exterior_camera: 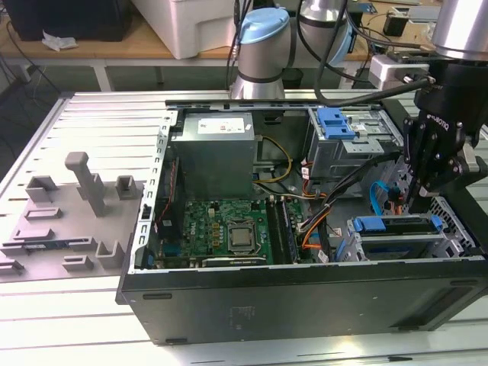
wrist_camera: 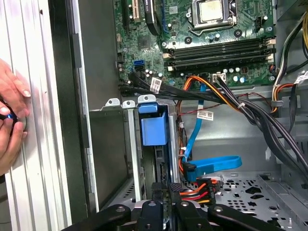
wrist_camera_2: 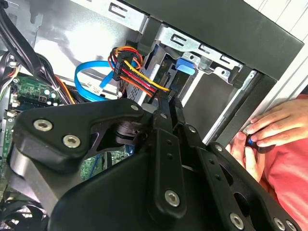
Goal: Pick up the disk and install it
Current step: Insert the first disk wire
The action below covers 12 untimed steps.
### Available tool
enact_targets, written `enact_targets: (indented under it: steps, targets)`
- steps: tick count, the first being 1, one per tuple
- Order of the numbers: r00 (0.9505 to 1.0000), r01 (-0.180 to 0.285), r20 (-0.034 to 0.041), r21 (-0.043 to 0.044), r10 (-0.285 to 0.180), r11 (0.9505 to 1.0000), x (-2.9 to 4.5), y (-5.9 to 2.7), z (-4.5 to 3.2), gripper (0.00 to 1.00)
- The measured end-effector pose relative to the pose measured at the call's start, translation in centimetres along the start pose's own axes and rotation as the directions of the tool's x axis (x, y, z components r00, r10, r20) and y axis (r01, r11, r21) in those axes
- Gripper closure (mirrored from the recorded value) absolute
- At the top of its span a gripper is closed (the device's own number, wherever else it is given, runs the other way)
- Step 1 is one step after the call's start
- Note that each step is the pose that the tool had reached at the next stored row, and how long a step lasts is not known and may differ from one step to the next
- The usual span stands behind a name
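The disk (exterior_camera: 396, 223) is seated in the drive cage (exterior_camera: 345, 245) at the near corner of the computer case (exterior_camera: 305, 301), on the exterior view's right, with its blue rail facing up. The gripper (exterior_camera: 414, 204) points down with its tips at the disk's far edge. In the second wrist view the gripper (wrist_camera_2: 168, 102) has its fingers (wrist_camera_2: 162, 126) drawn together with no real gap. Its tips lie at the edge of the disk (wrist_camera_2: 185, 66), beside the plug of a bundle of orange, red and yellow wires (wrist_camera_2: 137, 72). I cannot tell whether the tips press on the disk or pinch anything. The first wrist view looks along the gripper (wrist_camera: 167, 188) at the disk (wrist_camera: 154, 129), whose blue tab stands in the mouth of the cage. Just beside it are the wires (wrist_camera: 197, 186) and a looped blue cable (wrist_camera: 211, 163), with the circuit board (wrist_camera: 211, 43) beyond. Both wrist views bring in a person's hand (wrist_camera_2: 276, 122) resting on the table (wrist_camera: 33, 159) just outside the case wall and pinching something small and blue. The exterior view takes in the whole open case. A grey box (exterior_camera: 213, 156) sits at the far side, with a second cage with a blue latch (exterior_camera: 335, 122) to its right in that view. Grey plastic stands (exterior_camera: 84, 191) sit on the table well apart, on the exterior view's left.
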<state>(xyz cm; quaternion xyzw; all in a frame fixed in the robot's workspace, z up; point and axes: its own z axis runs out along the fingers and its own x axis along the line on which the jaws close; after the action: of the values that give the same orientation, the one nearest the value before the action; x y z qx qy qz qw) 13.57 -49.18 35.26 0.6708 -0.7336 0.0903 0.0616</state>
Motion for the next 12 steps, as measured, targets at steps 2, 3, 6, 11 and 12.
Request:
enact_targets:
  steps: [2, 3, 6, 11, 12]
  targets:
    - [1.0, 0.0, 0.0007, -0.0001, 0.0, 1.0, 0.01, 0.0, 0.12, 0.83]
    - [1.0, 0.0, 0.0011, -0.0001, 0.0, 1.0, 0.03, 0.0, 0.19, 0.83]
    - [1.0, 0.0, 0.0021, -0.0002, 0.0, 1.0, 0.05, 0.01, 0.3, 0.83]
    - [1.0, 0.0, 0.0045, -0.0004, 0.0, 1.0, 0.05, 0.01, 0.47, 0.83]
    - [1.0, 0.0, 0.0054, -0.0005, 0.0, 1.0, 0.05, 0.01, 0.53, 0.83]
